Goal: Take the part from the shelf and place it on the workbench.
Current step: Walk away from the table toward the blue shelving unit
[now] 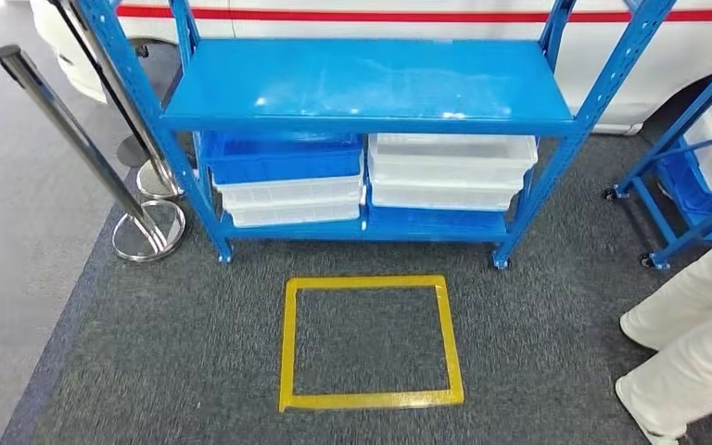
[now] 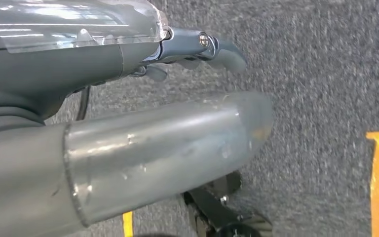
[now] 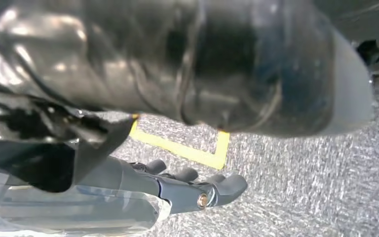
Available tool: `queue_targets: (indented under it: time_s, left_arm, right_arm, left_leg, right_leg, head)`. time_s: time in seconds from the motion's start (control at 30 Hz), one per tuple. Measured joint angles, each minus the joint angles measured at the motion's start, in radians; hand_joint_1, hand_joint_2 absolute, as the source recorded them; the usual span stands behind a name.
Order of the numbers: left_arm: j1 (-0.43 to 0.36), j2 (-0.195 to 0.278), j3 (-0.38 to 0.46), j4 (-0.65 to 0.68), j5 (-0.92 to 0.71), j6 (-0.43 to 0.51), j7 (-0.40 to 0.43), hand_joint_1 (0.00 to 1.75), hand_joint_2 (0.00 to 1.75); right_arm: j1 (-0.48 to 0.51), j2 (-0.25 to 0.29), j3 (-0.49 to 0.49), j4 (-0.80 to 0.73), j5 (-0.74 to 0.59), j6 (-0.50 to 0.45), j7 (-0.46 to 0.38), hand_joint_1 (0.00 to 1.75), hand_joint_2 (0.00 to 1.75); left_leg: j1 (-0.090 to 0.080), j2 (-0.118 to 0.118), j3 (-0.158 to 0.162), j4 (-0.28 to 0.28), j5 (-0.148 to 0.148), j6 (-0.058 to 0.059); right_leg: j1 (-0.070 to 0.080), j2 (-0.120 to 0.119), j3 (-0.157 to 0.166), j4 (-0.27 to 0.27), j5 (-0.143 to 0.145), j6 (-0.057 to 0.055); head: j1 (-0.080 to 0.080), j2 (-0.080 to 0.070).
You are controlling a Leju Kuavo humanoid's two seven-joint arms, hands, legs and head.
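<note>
Two chrome stanchions (image 1: 93, 153) stand at the left beside the blue shelf (image 1: 371, 88), whose lower tier carries a blue bin (image 1: 283, 158) over clear bins (image 1: 292, 199), with more clear bins (image 1: 450, 171) alongside; which holds the part I cannot tell. Yellow tape square (image 1: 371, 343) marks the carpet (image 1: 538, 352). A person's white-clad legs (image 1: 695, 343) stand right. Left hand (image 2: 197, 49) and right hand (image 3: 192, 185) hang over carpet, fingers loosely extended, holding nothing.

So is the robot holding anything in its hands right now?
No, nothing. The left hand and the right hand both hang over the grey carpet with bare fingers. The bins sit on the blue shelf.
</note>
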Motion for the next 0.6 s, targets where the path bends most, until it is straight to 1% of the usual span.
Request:
queue_targets:
  time_s: [0.03, 0.07, 0.13, 0.17, 0.2, 0.23, 0.27, 0.3, 0.33, 0.37, 0.4, 0.43, 0.5, 0.53, 0.57, 0.6]
  left_arm:
    - [-0.001, -0.001, 0.0, 0.0, 0.0, -0.001, 0.0, 0.0, 0.0]
    - [-0.002, -0.002, 0.0, -0.001, 0.0, -0.002, 0.0, 0.0, 0.0]
    - [-0.002, -0.003, 0.0, -0.003, 0.0, -0.004, 0.0, 0.0, 0.0]
    - [-0.001, -0.003, 0.0, -0.004, 0.001, -0.004, 0.0, 0.0, 0.0]
    - [0.001, -0.003, 0.0, -0.005, 0.001, -0.005, 0.0, 0.0, 0.0]
    - [0.003, -0.003, 0.0, -0.006, 0.001, -0.005, 0.0, 0.0, 0.0]
    - [0.005, -0.003, 0.0, -0.006, 0.002, -0.006, 0.0, 0.0, 0.0]
    - [0.006, -0.002, 0.0, -0.006, 0.002, -0.006, 0.001, 0.0, 0.0]
    - [0.006, -0.003, 0.0, -0.006, 0.003, -0.006, 0.001, 0.0, 0.0]
    - [0.005, -0.003, 0.0, -0.006, 0.003, -0.007, 0.002, 0.0, 0.0]
    - [0.004, -0.003, 0.0, -0.007, 0.003, -0.007, 0.002, 0.0, 0.0]
    - [0.005, -0.003, 0.0, -0.007, 0.003, -0.008, 0.003, 0.0, 0.0]
    - [0.006, -0.003, 0.0, -0.008, 0.003, -0.008, 0.005, 0.0, 0.0]
    - [0.006, -0.003, 0.0, -0.008, 0.003, -0.008, 0.006, 0.0, 0.0]
    - [0.005, -0.003, 0.0, -0.008, 0.003, -0.008, 0.006, 0.0, 0.0]
    - [0.005, -0.003, 0.0, -0.008, 0.003, -0.008, 0.006, 0.0, 0.0]
  right_arm:
    - [0.0, 0.0, 0.0, 0.0, 0.001, 0.002, 0.0, 0.0, 0.0]
    - [0.0, 0.0, 0.0, 0.0, 0.002, 0.005, -0.001, 0.0, 0.0]
    - [-0.002, 0.0, 0.0, 0.0, 0.005, 0.009, -0.001, 0.0, 0.0]
    - [-0.002, 0.0, 0.0, 0.0, 0.004, 0.01, -0.001, 0.0, 0.0]
    - [-0.002, 0.0, 0.0, 0.001, 0.002, 0.01, -0.001, 0.0, 0.0]
    - [-0.002, 0.0, 0.0, 0.001, -0.001, 0.01, -0.001, 0.0, 0.0]
    - [-0.003, 0.0, 0.0, 0.002, -0.003, 0.009, 0.0, 0.0, 0.0]
    - [-0.002, 0.0, 0.0, 0.002, -0.004, 0.009, 0.0, 0.0, 0.0]
    - [-0.002, 0.0, 0.0, 0.002, -0.004, 0.008, -0.001, 0.0, 0.0]
    - [-0.002, 0.0, 0.0, 0.002, -0.004, 0.007, -0.001, 0.0, 0.0]
    - [-0.002, 0.0, 0.001, 0.002, -0.003, 0.006, -0.001, 0.0, 0.0]
    - [-0.002, 0.0, 0.001, 0.002, -0.002, 0.005, -0.001, 0.0, 0.0]
    - [-0.003, 0.0, 0.001, 0.002, 0.0, 0.006, -0.001, 0.0, 0.0]
    - [-0.003, 0.0, 0.001, 0.002, 0.001, 0.005, -0.001, 0.0, 0.0]
    - [-0.005, 0.0, 0.002, 0.002, 0.001, 0.005, -0.001, 0.0, 0.0]
    - [-0.007, 0.0, 0.002, 0.002, 0.0, 0.005, -0.001, 0.0, 0.0]
  left_leg:
    - [0.001, -0.001, -0.018, 0.035, -0.003, -0.005]
    - [0.003, -0.001, -0.048, 0.086, -0.016, -0.009]
    - [0.009, -0.002, -0.124, 0.198, -0.067, -0.02]
    - [0.012, -0.002, -0.158, 0.235, -0.09, -0.025]
    - [0.014, -0.002, -0.179, 0.245, -0.097, -0.028]
    - [0.015, -0.001, -0.185, 0.223, -0.079, -0.03]
    - [0.016, -0.001, -0.178, 0.174, -0.04, -0.031]
    - [0.017, -0.001, -0.165, 0.111, 0.014, -0.03]
    - [0.015, -0.001, -0.155, 0.058, 0.047, -0.027]
    - [0.013, 0.0, -0.147, 0.023, 0.066, -0.022]
    - [0.011, 0.0, -0.146, 0.006, 0.073, -0.015]
    - [0.009, 0.001, -0.143, 0.003, 0.064, -0.006]
    - [0.01, -0.002, -0.124, -0.006, 0.073, 0.009]
    - [0.011, -0.001, -0.111, -0.011, 0.072, 0.016]
    - [0.012, 0.0, -0.1, -0.015, 0.069, 0.022]
    - [0.012, 0.003, -0.093, -0.018, 0.065, 0.027]
  right_leg:
    - [-0.003, 0.0, 0.011, -0.006, -0.003, -0.005]
    - [-0.006, 0.0, 0.021, -0.012, -0.007, -0.009]
    - [-0.007, 0.003, 0.036, -0.016, -0.018, -0.013]
    - [-0.007, 0.008, 0.044, -0.016, -0.026, -0.012]
    - [-0.008, 0.014, 0.054, -0.016, -0.033, -0.01]
    - [-0.01, 0.018, 0.065, -0.016, -0.041, -0.007]
    - [-0.012, 0.021, 0.077, -0.016, -0.05, -0.005]
    - [-0.013, 0.023, 0.087, -0.017, -0.059, -0.001]
    - [-0.014, 0.025, 0.097, -0.016, -0.068, 0.003]
    - [-0.013, 0.028, 0.102, -0.015, -0.076, 0.01]
    - [-0.012, 0.029, 0.108, -0.013, -0.082, 0.018]
    - [-0.011, 0.03, 0.114, -0.011, -0.084, 0.026]
    - [-0.011, 0.025, 0.123, 0.0, -0.086, 0.039]
    - [-0.011, 0.02, 0.115, 0.023, -0.091, 0.043]
    - [-0.012, 0.015, 0.095, 0.064, -0.104, 0.047]
    - [-0.013, 0.01, 0.064, 0.115, -0.122, 0.05]
  head:
    - [0.0, 0.0]
    - [0.0, 0.0]
    - [-0.001, 0.0]
    - [-0.001, 0.0]
    - [-0.001, 0.0]
    - [-0.001, 0.0]
    - [-0.001, 0.0]
    - [-0.001, 0.0]
    - [-0.001, 0.0]
    - [-0.001, 0.0]
    - [-0.001, 0.0]
    - [-0.001, 0.0]
    - [0.0, 0.0]
    - [0.0, 0.0]
    - [0.0, 0.0]
    - [0.0, 0.0]
